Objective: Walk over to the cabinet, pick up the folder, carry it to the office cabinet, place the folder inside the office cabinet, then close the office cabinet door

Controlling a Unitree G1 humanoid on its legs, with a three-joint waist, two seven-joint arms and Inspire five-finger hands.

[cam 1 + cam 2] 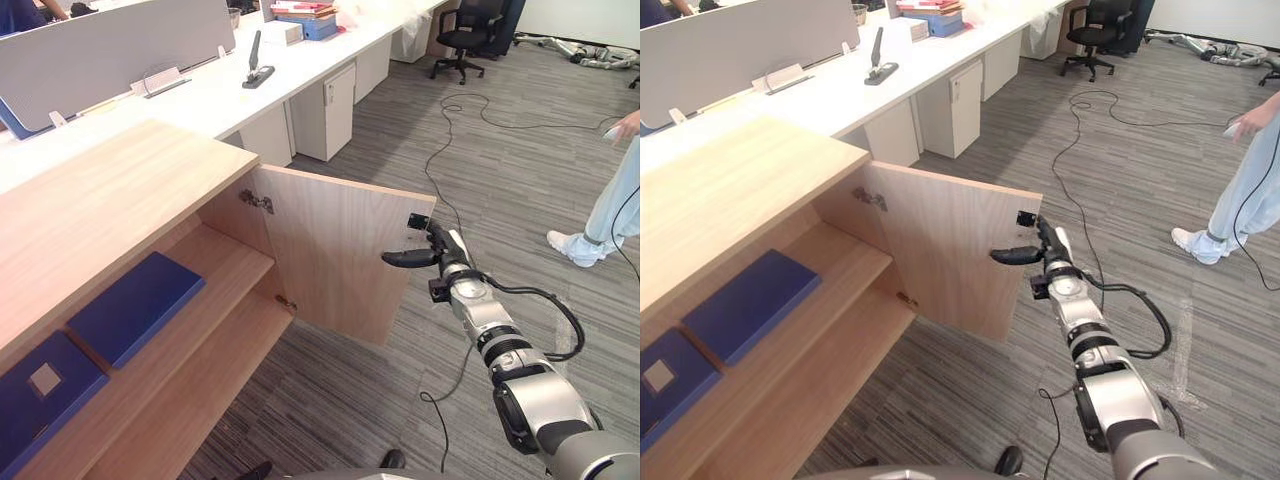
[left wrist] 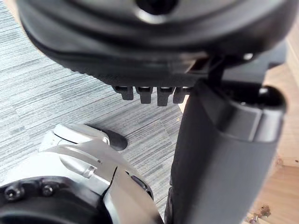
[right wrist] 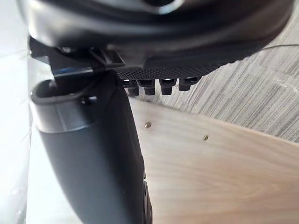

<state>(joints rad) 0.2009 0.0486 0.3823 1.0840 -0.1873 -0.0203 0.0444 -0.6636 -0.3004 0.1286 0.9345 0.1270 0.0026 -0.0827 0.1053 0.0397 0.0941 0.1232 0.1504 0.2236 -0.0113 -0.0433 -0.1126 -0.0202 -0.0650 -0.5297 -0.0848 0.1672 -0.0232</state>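
Note:
The wooden office cabinet (image 1: 100,200) stands at the left with its door (image 1: 330,250) swung open toward me. On the upper shelf (image 1: 225,262) inside lies a flat blue folder (image 1: 135,305). My right hand (image 1: 432,248) is at the door's free outer edge with its fingers straight against that edge and its thumb pointing toward the panel. From the right wrist, the right hand (image 3: 93,154) shows with the door's wood (image 3: 210,177) just past it. My left hand (image 2: 224,154) hangs over the carpet beside a wooden edge, fingers relaxed and holding nothing.
A second blue folder (image 1: 40,385) with a white label lies at the shelf's near left. A long white desk (image 1: 200,90) with a drawer pedestal (image 1: 325,110) runs behind the cabinet. An office chair (image 1: 465,30) stands far back. A person (image 1: 610,200) stands on the carpet at the right.

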